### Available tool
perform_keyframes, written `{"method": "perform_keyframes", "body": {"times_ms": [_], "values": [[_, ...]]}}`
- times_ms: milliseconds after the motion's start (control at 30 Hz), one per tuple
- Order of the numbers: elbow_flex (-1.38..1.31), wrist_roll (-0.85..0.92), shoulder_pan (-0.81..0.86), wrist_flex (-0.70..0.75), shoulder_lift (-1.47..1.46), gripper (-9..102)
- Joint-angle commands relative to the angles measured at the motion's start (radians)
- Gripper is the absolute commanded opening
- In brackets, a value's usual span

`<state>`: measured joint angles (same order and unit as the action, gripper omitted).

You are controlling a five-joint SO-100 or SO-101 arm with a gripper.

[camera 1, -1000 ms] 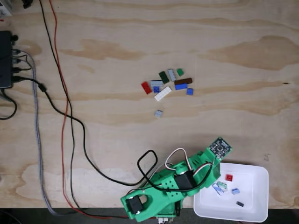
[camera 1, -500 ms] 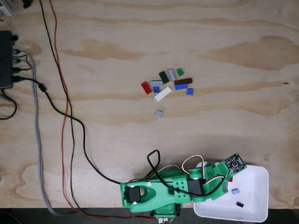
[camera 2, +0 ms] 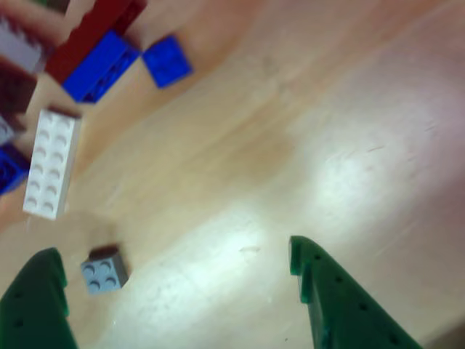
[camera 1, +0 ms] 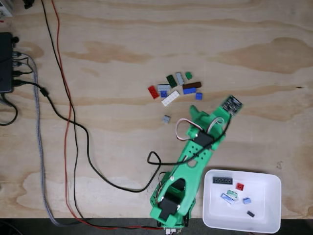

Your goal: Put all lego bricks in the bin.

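In the other view the gripper stands wide open with nothing between its two green fingers, both fingertips apart over bare wood. A small grey two-by-two brick lies just right of the left fingertip, not touching it as far as the blur allows. Farther off in that view lie a white two-by-six brick, a blue brick with a dark red one against its far side, and a small blue plate just to their right.

In the fixed view the green arm reaches from its base at the near edge up toward the middle of the table, its head near the brick cluster. The cluster of red, blue, grey, white, dark green, brown and green lego bricks sits at the table's centre; the lone grey brick lies apart, nearer than the rest and just left of the arm's head.

The bin, a shallow white tray, sits at the near right corner, right of the arm's base. Inside it lie a dark studded plate, a red brick, a pale blue-and-white piece, a light blue brick and a small black piece.

The surface is a pale plywood table with darker grain patches. Black, red and braided grey cables run down its left side, some to a black box at the left edge.
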<state>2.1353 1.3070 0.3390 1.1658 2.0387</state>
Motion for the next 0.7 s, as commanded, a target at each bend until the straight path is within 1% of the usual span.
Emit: {"method": "perform_keyframes", "body": {"times_ms": [0, 67, 267, 433, 667], "values": [[-0.083, -0.046, -0.175, -0.009, -0.201, 34], [-0.052, -0.049, -0.207, -0.049, -0.244, 34], [-0.084, -0.089, -0.304, -0.074, -0.350, 34], [-0.126, -0.123, -0.360, -0.081, -0.413, 30], [-0.140, -0.127, -0.377, -0.097, -0.446, 24]]}}
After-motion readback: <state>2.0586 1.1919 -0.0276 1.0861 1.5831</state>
